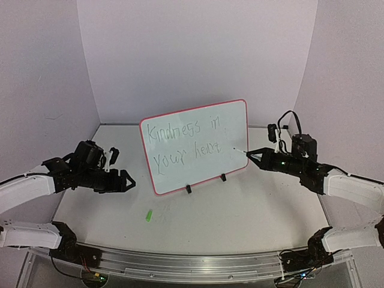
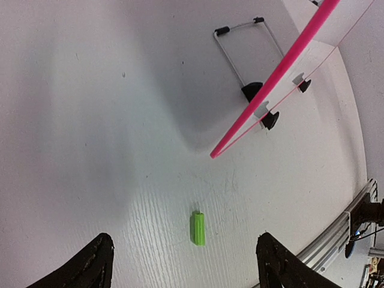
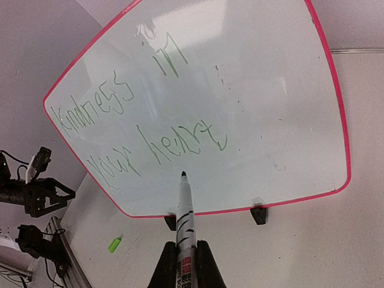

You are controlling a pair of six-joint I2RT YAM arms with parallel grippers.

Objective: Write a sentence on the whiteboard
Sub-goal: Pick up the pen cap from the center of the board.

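Observation:
The whiteboard [image 1: 195, 129] stands upright at the table's middle on its wire stand [image 2: 243, 54], its pink rim [image 2: 273, 81] showing in the left wrist view. The sentence [image 1: 185, 144] in thin green reads "Kindness in your heart" in two lines [image 3: 150, 129]. My right gripper [image 1: 251, 154] is shut on a white marker [image 3: 184, 216], whose dark tip is just off the board's right lower face, below "heart". My left gripper [image 1: 131, 182] is open and empty, left of the board. The green marker cap [image 1: 149, 215] lies on the table, between my left fingers in the left wrist view [image 2: 198, 228].
White walls enclose the table [image 1: 240, 210] on three sides. The metal rail [image 1: 198, 264] runs along the near edge. The board's black clips [image 1: 188, 189] rest on the tabletop.

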